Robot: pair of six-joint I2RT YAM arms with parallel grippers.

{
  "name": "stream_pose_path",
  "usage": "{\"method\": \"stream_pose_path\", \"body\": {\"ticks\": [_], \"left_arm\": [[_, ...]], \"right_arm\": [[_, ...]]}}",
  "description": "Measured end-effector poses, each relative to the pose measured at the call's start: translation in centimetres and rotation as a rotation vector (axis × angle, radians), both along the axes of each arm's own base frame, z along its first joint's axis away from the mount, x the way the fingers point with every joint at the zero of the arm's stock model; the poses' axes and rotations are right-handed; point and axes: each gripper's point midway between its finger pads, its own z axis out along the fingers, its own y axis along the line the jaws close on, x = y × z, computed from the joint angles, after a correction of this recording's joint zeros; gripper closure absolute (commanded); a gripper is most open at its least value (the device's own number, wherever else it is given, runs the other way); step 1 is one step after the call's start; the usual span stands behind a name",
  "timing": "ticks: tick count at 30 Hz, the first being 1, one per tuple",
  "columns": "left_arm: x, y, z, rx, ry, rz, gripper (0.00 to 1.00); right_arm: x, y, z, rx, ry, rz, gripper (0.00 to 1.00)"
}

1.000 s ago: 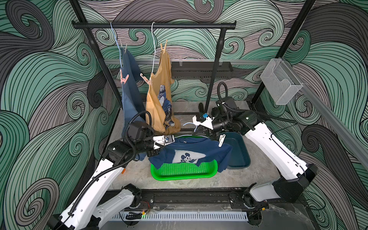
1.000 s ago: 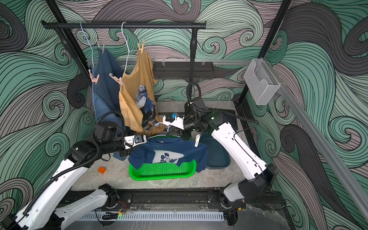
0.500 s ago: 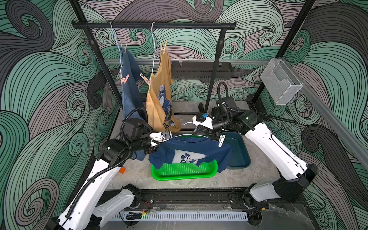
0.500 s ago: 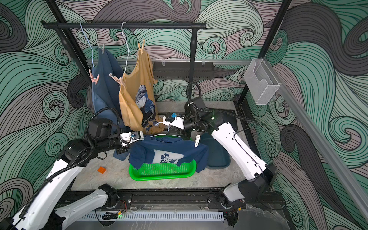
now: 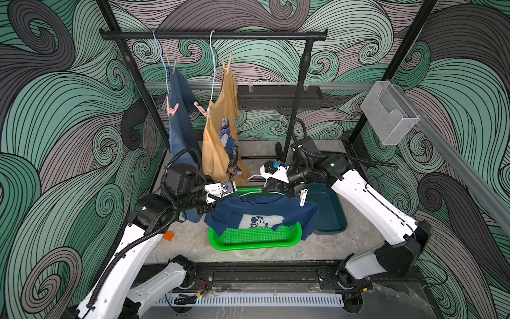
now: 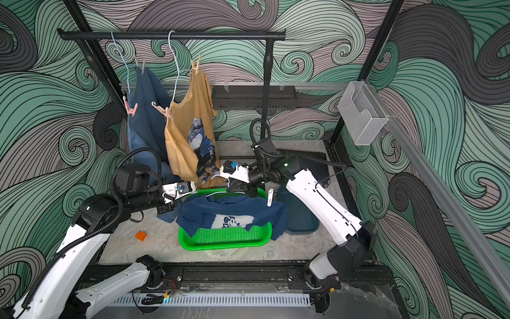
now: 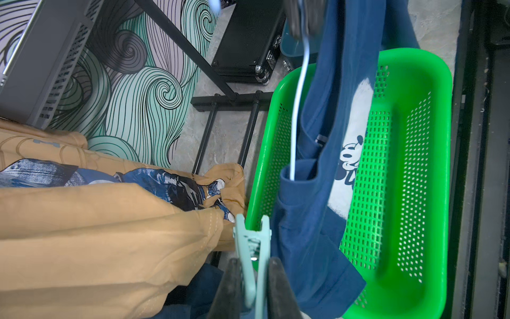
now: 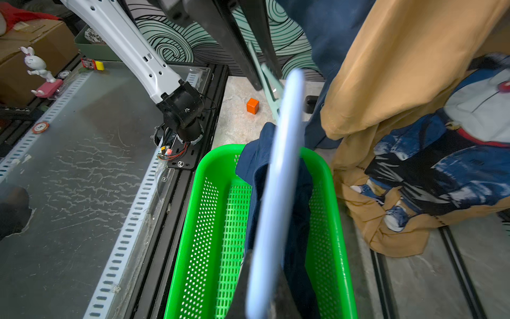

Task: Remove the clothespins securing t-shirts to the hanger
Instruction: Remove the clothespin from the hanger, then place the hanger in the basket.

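In the left wrist view the left claw [image 7: 254, 261] was closed on a pale teal clothespin [image 7: 249, 240], with its black fingers [image 7: 230, 287] pressing it from both sides. Both top views hid this clothespin under the wrist. It stood just beside a sleeve of the navy shirt [image 7: 311, 221]; whether it bit the cloth could not be told.

In the right wrist view the right claw [image 8: 260, 287] was closed on the pale blue hanger [image 8: 276, 193], which carried the navy shirt over the green basket [image 8: 193, 221]. Only the top views showed a white clothespin [image 5: 303, 196] on the shirt's shoulder, near the right claw.

In the upper left of the frame the blue shirt [image 5: 179, 118] and the mustard shirt [image 5: 220, 129] hung from the black rail [image 5: 248, 36], held by pink clothespins [image 5: 171, 108] and a tan clothespin [image 5: 227, 66].

The navy sleeves fell over both short ends of the basket, and the right one hung just beside the dark bin [image 5: 331, 218]. The mustard hem lay on the surface [image 5: 358, 243] just above the basket in the frame. Below the basket lay open surface, with an orange cube [image 5: 168, 236] at lower left.
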Motion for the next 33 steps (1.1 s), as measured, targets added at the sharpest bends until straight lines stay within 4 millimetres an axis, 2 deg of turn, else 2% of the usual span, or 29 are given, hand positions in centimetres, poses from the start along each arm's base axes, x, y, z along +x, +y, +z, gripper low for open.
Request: {"method": "stream_pose_path", "body": {"ticks": [1,4,8,9,10,14,16,17,19,20,22,28,33], "left_arm": [[-0.1,-0.1,0.2,-0.01,-0.005,-0.002,0.78],[-0.5,-0.3,0.9,-0.045,-0.022,-0.013,0.73],[-1.0,-0.6,1.0,-0.082,-0.03,-0.027,0.71],[-1.0,-0.7,1.1,-0.089,-0.029,-0.03,0.71],[-1.2,-0.8,1.2,-0.098,-0.03,-0.035,0.71],[-1.3,-1.2,1.6,-0.127,-0.027,-0.05,0.7],[-1.3,-1.4,1.7,-0.137,-0.028,-0.055,0.7],[-1.3,-1.4,1.8,-0.14,-0.028,-0.057,0.7],[-1.4,-1.5,1.9,-0.147,-0.026,-0.062,0.69],[-1.4,-1.6,1.9,-0.151,-0.026,-0.066,0.69],[-1.5,-1.7,2.0,-0.158,-0.022,-0.07,0.69],[-1.8,-2.1,2.1,-0.178,-0.009,-0.088,0.68],[-2.1,-2.4,2.3,-0.2,-0.001,-0.104,0.68]], "right_arm": [[0.3,0.3,-1.1,-0.019,0.022,-0.006,1.0],[1.3,0.7,-4.5,-0.082,0.081,-0.036,0.91],[2.2,0.8,-7.7,-0.148,0.141,-0.071,0.72],[2.4,0.8,-8.0,-0.153,0.142,-0.074,0.66],[2.6,0.9,-8.3,-0.159,0.146,-0.082,0.64],[3.2,1.0,-8.9,-0.176,0.151,-0.109,0.4],[3.5,0.9,-9.2,-0.185,0.142,-0.118,0.33],[3.6,0.9,-9.3,-0.19,0.14,-0.126,0.22],[3.9,0.8,-9.4,-0.2,0.13,-0.136,0.17],[4.0,0.7,-9.5,-0.205,0.124,-0.144,0.08],[4.4,0.6,-9.6,-0.218,0.112,-0.161,0.01],[5.5,-0.1,-9.7,-0.252,0.06,-0.216,0.01],[7.5,-1.7,-8.5,-0.247,-0.036,-0.318,0.01]]}}
